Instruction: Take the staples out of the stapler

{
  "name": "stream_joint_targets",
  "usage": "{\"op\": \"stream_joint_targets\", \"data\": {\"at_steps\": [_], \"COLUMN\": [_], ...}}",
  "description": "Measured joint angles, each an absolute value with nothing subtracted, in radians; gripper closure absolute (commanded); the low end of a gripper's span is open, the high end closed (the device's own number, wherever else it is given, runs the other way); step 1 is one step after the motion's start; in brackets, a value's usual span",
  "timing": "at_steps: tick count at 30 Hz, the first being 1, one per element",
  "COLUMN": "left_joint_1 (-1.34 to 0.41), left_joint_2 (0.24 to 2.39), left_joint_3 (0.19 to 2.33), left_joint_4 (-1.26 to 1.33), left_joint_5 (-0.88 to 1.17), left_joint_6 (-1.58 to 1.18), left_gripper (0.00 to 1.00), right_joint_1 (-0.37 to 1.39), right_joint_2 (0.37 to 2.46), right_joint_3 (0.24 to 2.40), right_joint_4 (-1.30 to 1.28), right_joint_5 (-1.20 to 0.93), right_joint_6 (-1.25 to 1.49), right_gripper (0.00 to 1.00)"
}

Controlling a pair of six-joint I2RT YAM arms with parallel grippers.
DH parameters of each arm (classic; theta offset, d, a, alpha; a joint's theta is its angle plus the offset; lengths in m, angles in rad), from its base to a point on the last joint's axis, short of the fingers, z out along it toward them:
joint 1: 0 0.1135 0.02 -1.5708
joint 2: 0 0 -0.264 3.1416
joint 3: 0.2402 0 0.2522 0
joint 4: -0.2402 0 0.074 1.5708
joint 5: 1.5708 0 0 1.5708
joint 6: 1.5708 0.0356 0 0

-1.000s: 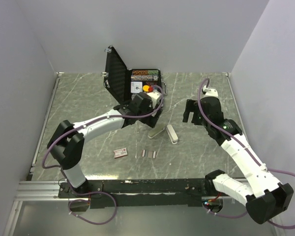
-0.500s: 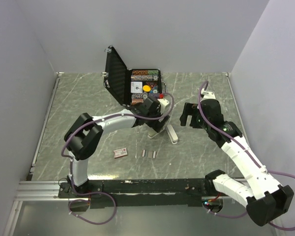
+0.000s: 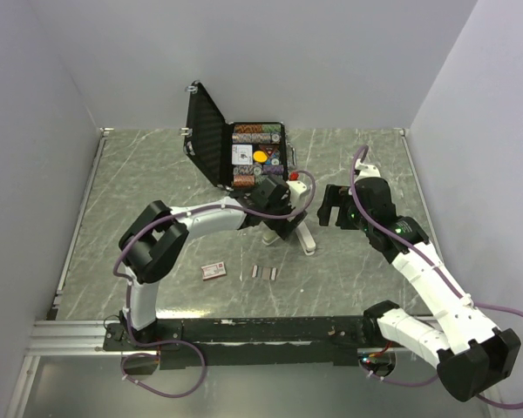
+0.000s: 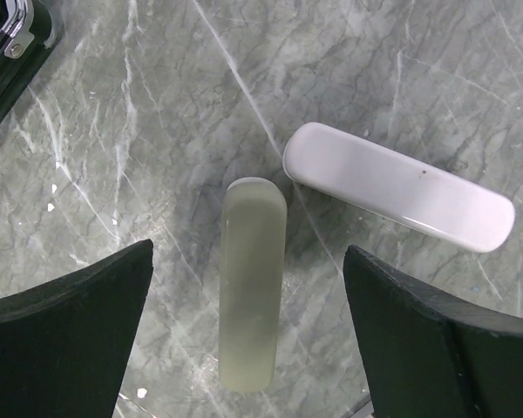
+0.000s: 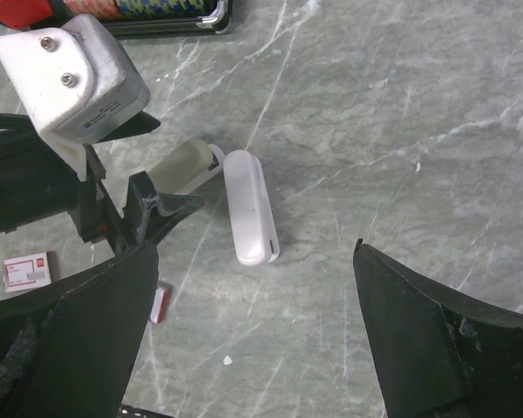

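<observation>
The grey marbled tabletop [image 3: 157,183] carries an open black case [image 3: 205,135] at its far side. Near the middle, a pale green stapler [image 4: 251,296] and a white stapler [image 4: 399,185] lie just beside each other. Closer to the near edge lie short silvery staples [image 3: 263,271] and, to their left, a small reddish-pink box [image 3: 214,270].

We locate the case [image 3: 206,131] at the rear centre of the desk [image 3: 148,183], with its lid standing upright on the left side. Two staplers lie in front of it at mid-desk: the left stapler [image 4: 253,287] and the right stapler [image 4: 399,185]. Their far ends are just beside each other and their near ends are spread apart. The left fingers [image 4: 70,335] hang above the left stapler, one on each side, apart from it. The right fingers [image 5: 453,348] sit to the right of both staplers. Nearer the front edge, the staples [image 3: 261,271] lie in a row, with the staple box [image 3: 214,270] just left of them.
</observation>
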State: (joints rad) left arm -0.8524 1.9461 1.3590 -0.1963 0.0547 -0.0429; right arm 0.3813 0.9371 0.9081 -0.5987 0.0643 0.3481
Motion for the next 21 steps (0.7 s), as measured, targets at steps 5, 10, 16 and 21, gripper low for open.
{"op": "stream_joint_targets", "data": {"at_steps": [5,10,16,21], "left_joint_1": [-0.852,-0.852,-0.852,-0.852], "left_joint_2": [1.961,1.972,1.983,1.993], "left_joint_3": [1.358,1.357,1.356,1.353], "left_joint_4": [-0.191,-0.191,-0.192,-0.190], "left_joint_5": [0.055,0.054,0.044,0.035], "left_joint_6": [-0.035,-0.010,0.017,0.025], "left_gripper": [0.14,0.21,0.33,0.75], "right_joint_1": [0.381,0.381,0.381,0.381], "right_joint_2": [0.937,0.937,0.937,0.937], "right_joint_3": [0.908,0.906,0.893,0.893], "right_joint_4": [-0.598,-0.598,-0.597,-0.596], "right_joint_5": [0.062,0.061,0.060,0.059], "right_joint_6": [0.348,0.349,0.351,0.351], "right_gripper": [0.00,0.00,0.00,0.00]}}
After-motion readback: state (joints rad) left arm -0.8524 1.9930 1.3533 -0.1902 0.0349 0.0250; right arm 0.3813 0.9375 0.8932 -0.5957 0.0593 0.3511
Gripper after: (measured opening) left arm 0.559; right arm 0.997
